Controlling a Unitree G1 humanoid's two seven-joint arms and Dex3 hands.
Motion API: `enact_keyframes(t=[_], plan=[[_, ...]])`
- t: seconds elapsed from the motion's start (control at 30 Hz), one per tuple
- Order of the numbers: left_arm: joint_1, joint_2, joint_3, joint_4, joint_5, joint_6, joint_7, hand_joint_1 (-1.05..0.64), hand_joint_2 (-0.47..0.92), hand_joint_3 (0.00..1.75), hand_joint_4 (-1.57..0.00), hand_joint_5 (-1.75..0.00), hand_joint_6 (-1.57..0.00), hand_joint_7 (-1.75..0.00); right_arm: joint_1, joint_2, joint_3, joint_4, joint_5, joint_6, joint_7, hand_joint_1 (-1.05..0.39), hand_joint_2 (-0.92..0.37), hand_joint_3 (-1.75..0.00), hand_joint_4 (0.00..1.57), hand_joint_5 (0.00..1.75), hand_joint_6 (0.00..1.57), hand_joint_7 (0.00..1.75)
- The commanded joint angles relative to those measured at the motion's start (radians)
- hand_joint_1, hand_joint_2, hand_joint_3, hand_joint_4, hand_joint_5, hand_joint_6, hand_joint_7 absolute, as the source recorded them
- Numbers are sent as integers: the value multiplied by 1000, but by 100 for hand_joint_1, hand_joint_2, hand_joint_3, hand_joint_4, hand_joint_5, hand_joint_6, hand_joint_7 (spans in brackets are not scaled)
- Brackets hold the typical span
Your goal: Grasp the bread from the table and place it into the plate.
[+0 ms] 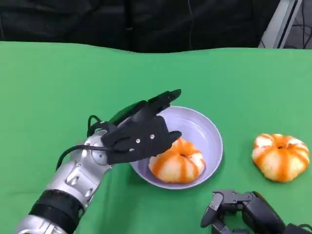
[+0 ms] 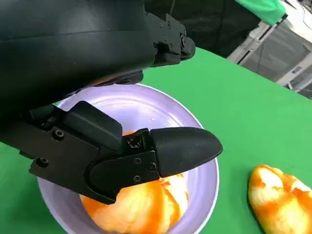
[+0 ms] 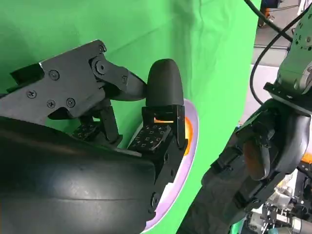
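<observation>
So we've got one plate (image 1: 210, 127), pale purple, roughly mid tabletop (image 1: 58, 83), with green cloth open all around it. We count two breads: one bread (image 1: 176, 165) already sits inside the plate against its near rim, and the second bread (image 1: 281, 156) lies on the cloth well to the plate's right, close to the tabletop's right edge. Our left hand (image 1: 139, 134) hovers over the plate's left rim, fingers (image 2: 183, 148) spread apart, holding nothing. Right hand (image 1: 246, 210) rests near the plate's near-right side; its fingers look loosely curled, but we honestly can't tell.
</observation>
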Motion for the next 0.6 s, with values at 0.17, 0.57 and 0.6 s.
enact_keyframes(t=[0.17, 0.57, 0.6], plan=[[189, -19, 169, -133, -220, -117, 40, -91, 92, 79, -27, -1, -12, -3, 9, -7, -4, 5, 8, -15, -4, -11, -68, -87, 81, 145, 86, 111], [361, -42, 255, -176, -441, -276, -74, -86, 92, 72, -35, -3, -19, -2, 9, -14, -8, 3, 9, -9, 1, -12, -68, -85, 80, 146, 85, 111], [369, -48, 257, -173, -451, -289, -82, -86, 92, 72, -35, -3, -19, -2, 8, -14, -7, 5, 7, -11, 0, -13, -68, -85, 80, 146, 85, 111]])
